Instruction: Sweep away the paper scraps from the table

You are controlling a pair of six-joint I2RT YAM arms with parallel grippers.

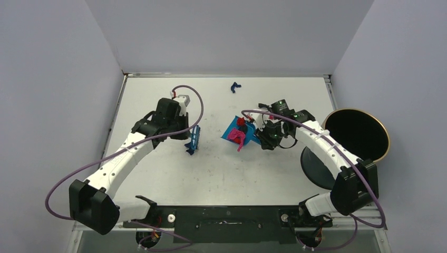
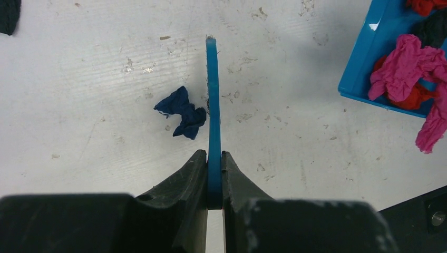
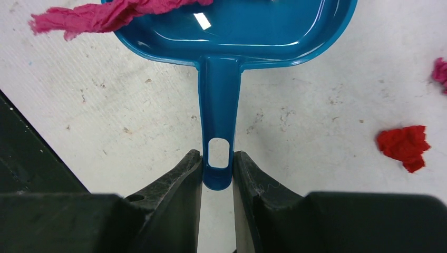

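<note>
The left hand (image 2: 213, 158) is clamping the blue brush (image 2: 213, 105) at the centre of its wrist frame, with a dark blue scrap (image 2: 182, 112) lying on the bench (image 2: 105, 63) just left of it. The right hand (image 3: 217, 158) is pinching the dustpan (image 3: 232, 31) handle at lower centre. Pink paper scraps (image 2: 406, 63) are lying in the pan, and a red scrap (image 3: 405, 147) is lying on the bench at right.
</note>
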